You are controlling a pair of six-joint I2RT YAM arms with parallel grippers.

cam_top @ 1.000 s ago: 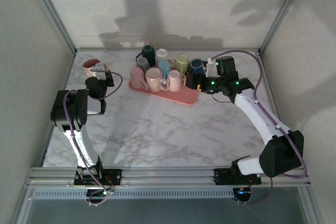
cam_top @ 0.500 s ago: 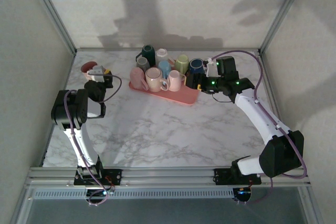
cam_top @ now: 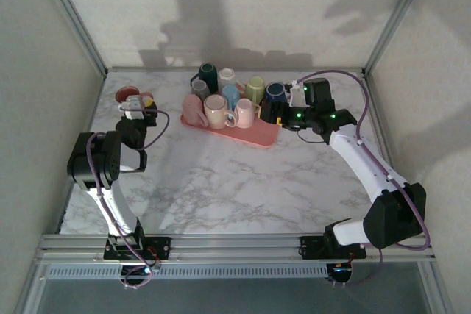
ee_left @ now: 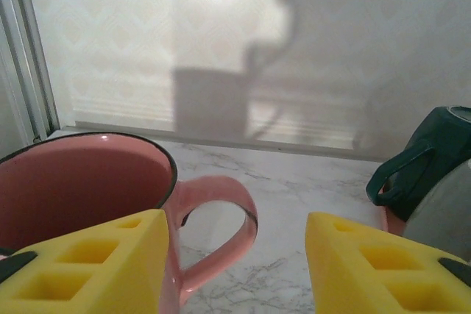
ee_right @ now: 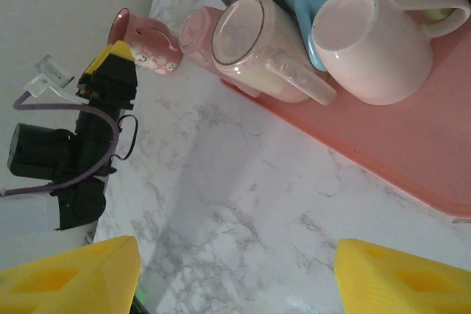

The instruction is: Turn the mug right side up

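Observation:
The pink mug (cam_top: 126, 95) stands upright with its mouth up at the far left of the marble table (cam_top: 243, 182). In the left wrist view the pink mug (ee_left: 81, 189) is close at the left and its handle (ee_left: 224, 215) points into the gap between my yellow fingers (ee_left: 96, 262). My left gripper (ee_left: 235, 270) is open; the right finger stands well clear of the handle. From above, the left gripper (cam_top: 137, 109) sits just on the near side of the mug. My right gripper (ee_right: 235, 270) is open and empty over bare marble by the pink tray (cam_top: 250, 136).
The pink tray (ee_right: 412, 152) holds several mugs, standing upside down, including a cream one (ee_right: 257, 45) and a pale pink one (ee_right: 368, 53). A dark green mug (ee_left: 427, 159) stands to the right of my left gripper. Metal frame posts line the table's edges.
My left gripper has opened and let go of the pink mug, which stands upright, and the arm has drawn back a little. The right arm has not moved.

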